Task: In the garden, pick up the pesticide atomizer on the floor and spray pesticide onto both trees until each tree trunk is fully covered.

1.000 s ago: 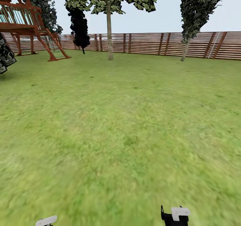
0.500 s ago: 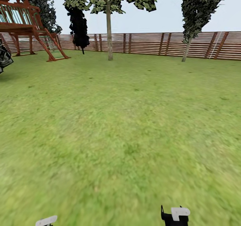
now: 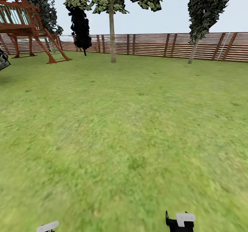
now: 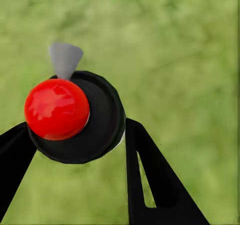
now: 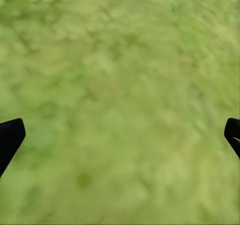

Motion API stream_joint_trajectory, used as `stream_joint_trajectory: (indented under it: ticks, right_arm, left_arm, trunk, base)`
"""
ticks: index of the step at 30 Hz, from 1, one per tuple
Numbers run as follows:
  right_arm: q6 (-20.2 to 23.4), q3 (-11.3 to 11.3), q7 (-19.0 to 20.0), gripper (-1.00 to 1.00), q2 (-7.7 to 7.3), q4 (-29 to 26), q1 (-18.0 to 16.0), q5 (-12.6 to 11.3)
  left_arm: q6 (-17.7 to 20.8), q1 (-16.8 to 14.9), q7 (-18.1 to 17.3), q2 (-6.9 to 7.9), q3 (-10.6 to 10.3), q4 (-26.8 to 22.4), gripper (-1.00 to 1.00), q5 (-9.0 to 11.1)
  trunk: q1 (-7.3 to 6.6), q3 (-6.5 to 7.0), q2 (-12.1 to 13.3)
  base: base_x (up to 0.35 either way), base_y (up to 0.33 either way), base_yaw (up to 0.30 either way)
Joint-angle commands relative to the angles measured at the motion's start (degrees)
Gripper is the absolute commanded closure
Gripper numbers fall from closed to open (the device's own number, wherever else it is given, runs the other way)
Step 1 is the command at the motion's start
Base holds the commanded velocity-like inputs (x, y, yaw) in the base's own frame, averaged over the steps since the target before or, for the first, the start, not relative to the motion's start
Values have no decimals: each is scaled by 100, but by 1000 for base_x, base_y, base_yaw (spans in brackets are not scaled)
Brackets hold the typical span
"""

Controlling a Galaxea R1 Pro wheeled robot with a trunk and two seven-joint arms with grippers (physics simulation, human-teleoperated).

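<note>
Green lawn (image 3: 124, 128) stretching to a slatted wooden fence (image 3: 155, 45), with two tall trees (image 3: 112, 29) before it and a red play tower (image 3: 24, 25) off to one side. Clamped between the left gripper's (image 4: 80, 135) black fingers (image 4: 150, 175): the dark spray bottle (image 4: 97, 120), red button (image 4: 56, 108) up. Right gripper (image 5: 120, 135) spread wide, fingers (image 5: 10, 137) well apart over bare grass.
</note>
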Motion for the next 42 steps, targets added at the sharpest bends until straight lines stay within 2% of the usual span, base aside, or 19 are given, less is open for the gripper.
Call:
stream_joint_trajectory:
  ticks: [1, 42]
  right_arm:
    - [-15, 50, -13, -100, -2, 1, -3, -54]
    - [-16, 50, -15, -100, 7, 1, -3, -54]
  left_arm:
    - [-11, -3, 38, 1, -48, -4, 100, 14]
    - [-2, 0, 38, 1, -49, -2, 100, 14]
  trunk:
    - [3, -5, -2]
    - [3, -5, -2]
  base:
    - [338, 0, 0]
    - [338, 0, 21]
